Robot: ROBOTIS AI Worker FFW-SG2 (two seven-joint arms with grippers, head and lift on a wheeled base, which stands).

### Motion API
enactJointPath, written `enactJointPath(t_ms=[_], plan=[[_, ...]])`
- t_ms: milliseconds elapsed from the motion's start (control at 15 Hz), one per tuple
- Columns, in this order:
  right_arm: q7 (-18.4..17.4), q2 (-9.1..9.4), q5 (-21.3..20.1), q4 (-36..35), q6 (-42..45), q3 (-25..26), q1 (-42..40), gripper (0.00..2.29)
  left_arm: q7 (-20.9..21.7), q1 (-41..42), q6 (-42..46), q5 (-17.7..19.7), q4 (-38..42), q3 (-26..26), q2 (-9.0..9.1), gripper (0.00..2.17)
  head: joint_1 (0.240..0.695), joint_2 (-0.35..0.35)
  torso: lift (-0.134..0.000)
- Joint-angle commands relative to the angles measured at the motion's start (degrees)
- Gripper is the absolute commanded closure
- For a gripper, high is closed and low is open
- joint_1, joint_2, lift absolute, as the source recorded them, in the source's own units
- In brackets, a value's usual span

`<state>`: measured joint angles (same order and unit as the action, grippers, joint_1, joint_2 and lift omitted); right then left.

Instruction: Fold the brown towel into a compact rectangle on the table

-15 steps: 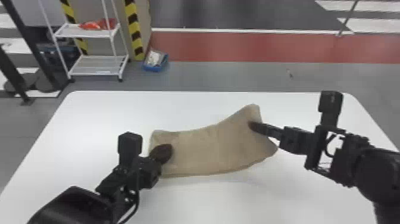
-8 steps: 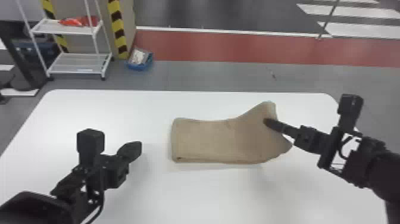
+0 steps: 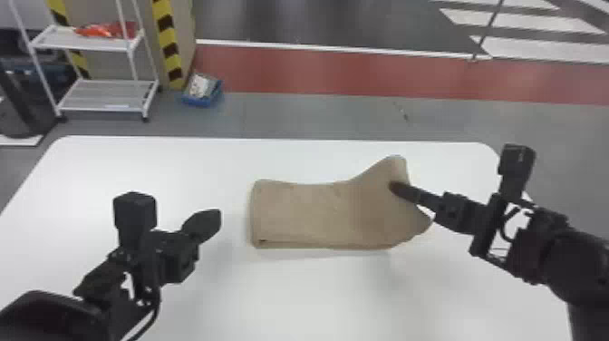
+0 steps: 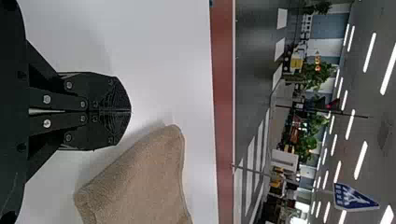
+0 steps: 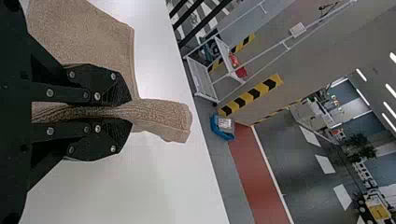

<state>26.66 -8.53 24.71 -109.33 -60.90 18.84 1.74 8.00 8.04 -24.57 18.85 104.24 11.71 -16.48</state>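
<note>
The brown towel [image 3: 312, 215] lies on the white table [image 3: 290, 294], a soft, thick cloth in a long folded strip. Its left end is squared off, with rounded corners and stacked layers along the edge nearest the robot. Toward the right the strip widens and rises into a crumpled peak, the far corner standing up in a blunt, rounded tip.

The right gripper [image 3: 398, 188] has that right end pinched between its jaws. In the right wrist view the flat black jaws squeeze the cloth into tight, narrow pleats, and a thick, hemmed flap sticks out past their tips. The cloth has a fine, pebbly nap, and a stitched hem runs along its border.

The left gripper [image 3: 210, 222] hangs over the table to the left of the towel, apart from it. Its jaws are pressed together with nothing between them, the two halves meeting in a blunt, rounded black tip with fine curved ridges on it.

The tabletop is smooth and plain, with rounded far corners, and soft shadows fall on it beside the cloth.
</note>
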Motion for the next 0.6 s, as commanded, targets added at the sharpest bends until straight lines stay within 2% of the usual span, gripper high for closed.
enactJointPath(t_ms=[0,267,533], plan=[[0.2,0.00,0.6,-0.1,-0.2,-0.5,-0.4,1.02,0.4,-1.4,1.1,1.4,-0.4,1.5,0.66,1.74,0.695,-0.125,-0.124],[0.1,0.79,0.4,-0.7,-0.1,-2.3,-0.6,1.02,1.8,-4.6,1.2,1.3,-3.6,5.7,1.62,1.74,0.695,-0.149,-0.124],[0.1,0.88,0.3,-0.7,0.1,-2.8,-0.4,1.02,2.6,-7.9,2.8,1.0,-8.7,8.9,3.38,1.74,0.695,-0.174,-0.124]])
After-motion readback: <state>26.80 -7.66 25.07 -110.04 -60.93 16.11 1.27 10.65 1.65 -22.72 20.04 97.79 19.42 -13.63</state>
